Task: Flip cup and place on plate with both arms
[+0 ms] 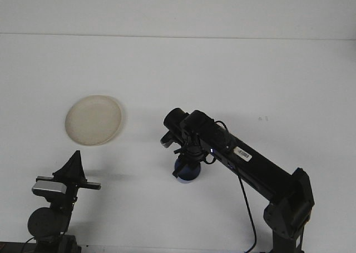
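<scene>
R gripper [186, 161] sits over blue cup [186, 171], finger state can't tell; flip not done, plate [93, 119] bare, L gripper [72, 167] idle w/ fingers shut.

A small dark blue cup [186, 171] sat on the white table just below the middle, its upper part hidden, so I could not tell whether it stood mouth up or down. A round, shallow, cream-coloured plate [93, 119] lay flat and bare, well apart from the cup, at about ten o'clock from it.
</scene>
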You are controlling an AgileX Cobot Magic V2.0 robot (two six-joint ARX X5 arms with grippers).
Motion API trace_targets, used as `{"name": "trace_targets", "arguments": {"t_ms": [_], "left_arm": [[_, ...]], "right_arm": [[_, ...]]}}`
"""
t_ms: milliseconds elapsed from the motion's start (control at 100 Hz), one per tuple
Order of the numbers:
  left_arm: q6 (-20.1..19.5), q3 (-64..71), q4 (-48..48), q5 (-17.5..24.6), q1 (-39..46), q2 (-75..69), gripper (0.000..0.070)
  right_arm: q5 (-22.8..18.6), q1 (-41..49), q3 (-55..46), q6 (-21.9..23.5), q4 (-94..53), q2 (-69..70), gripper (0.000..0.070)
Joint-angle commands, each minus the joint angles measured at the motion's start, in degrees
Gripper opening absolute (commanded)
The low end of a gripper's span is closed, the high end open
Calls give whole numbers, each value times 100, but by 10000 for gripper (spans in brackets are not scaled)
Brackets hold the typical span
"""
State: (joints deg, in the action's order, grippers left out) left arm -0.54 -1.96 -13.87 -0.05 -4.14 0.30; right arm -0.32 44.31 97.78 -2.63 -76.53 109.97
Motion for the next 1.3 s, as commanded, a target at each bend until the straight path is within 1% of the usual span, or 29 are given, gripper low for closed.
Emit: {"name": "trace_targets", "arguments": {"t_ms": [0,40,100,140,200,240,310,340,370,450,490,510,730,930,1100,1210,1290], "left_arm": [[11,116,-79,-13,0,-11,11],[11,116,-79,-13,0,-11,11],[13,116,-81,-13,0,-11,11],[13,116,-79,-13,0,-11,11],[11,116,-81,-13,0,-11,11],[11,116,-79,-13,0,-11,11],[13,116,-81,-13,0,-11,11],[11,116,-79,-13,0,-11,11],[11,116,-79,-13,0,-11,11],[11,116,-79,-13,0,-11,11],[13,116,-81,-13,0,-11,11],[11,116,-79,-13,0,-11,11],[13,116,-81,-13,0,-11,11],[13,116,-79,-13,0,-11,11],[13,116,-81,-13,0,-11,11],[11,116,-81,-13,0,-11,11],[11,116,-81,-13,0,-11,11]], "right_arm": [[-15,61,153,-44,-17,153,22],[-13,61,153,-42,-17,153,53],[-13,61,153,-42,-17,153,134],[-13,61,155,-39,-17,153,202],[-13,63,155,-39,-20,153,263],[-13,63,155,-35,-22,153,289],[-11,63,155,-31,-24,151,299],[-11,61,157,-24,-26,151,316],[-2,61,166,-7,-28,151,358],[39,39,234,28,-96,144,503],[39,26,295,28,-149,142,552],[39,24,330,26,-164,142,564],[35,-103,754,52,-186,-83,566],[35,-461,807,55,-201,-586,566],[33,-1049,804,-11,-199,-1091,566],[24,-1578,767,-136,-199,-1403,565],[11,-2024,654,-136,-199,-1626,565]]}}
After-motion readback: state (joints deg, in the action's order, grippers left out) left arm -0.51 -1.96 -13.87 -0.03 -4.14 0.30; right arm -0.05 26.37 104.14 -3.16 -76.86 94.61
